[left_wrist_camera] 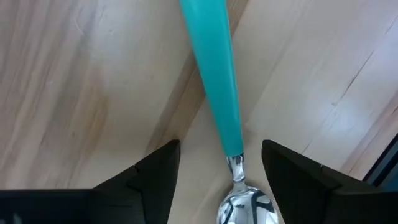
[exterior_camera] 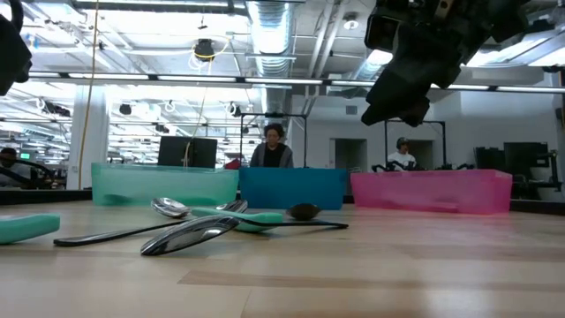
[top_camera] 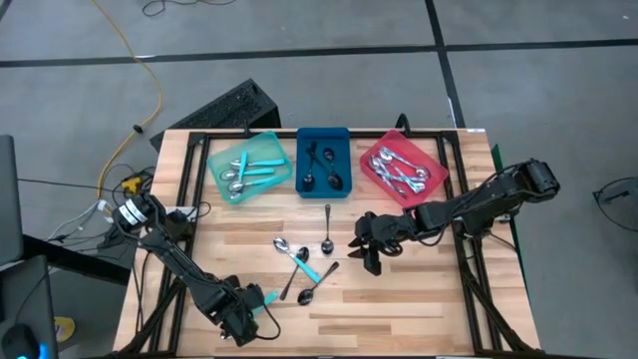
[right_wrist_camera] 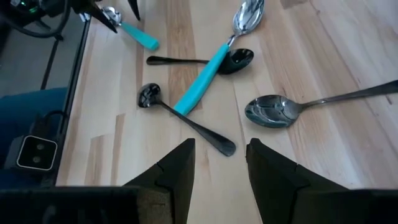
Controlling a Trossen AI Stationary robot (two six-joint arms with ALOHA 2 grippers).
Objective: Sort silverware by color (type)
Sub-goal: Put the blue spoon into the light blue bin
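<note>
Edges/room: wooden tabletop [top_camera: 399,299] has bare planks along the near edge and right of the spoon cluster; three trays sit along the far edge.
Trays: teal tray [top_camera: 246,166] with teal-handled spoons, blue tray [top_camera: 324,160] with black ones, red tray [top_camera: 403,168] with silver ones.
Loose spoons: small cluster mid-table, a black spoon [top_camera: 327,230], a teal-handled spoon [right_wrist_camera: 205,71] and two black spoons [right_wrist_camera: 186,119] crossing it.
Room: floor with cables around the tabletop; low view shows a workshop with people standing behind the trays.
Left gripper [top_camera: 242,321]: near the front edge, fingers spread wide, straddling another teal-handled spoon [left_wrist_camera: 217,81] lying flat, not pinching it.
Right gripper [top_camera: 367,242]: hovering above the planks just right of the cluster, fingers apart, holding nothing.
</note>
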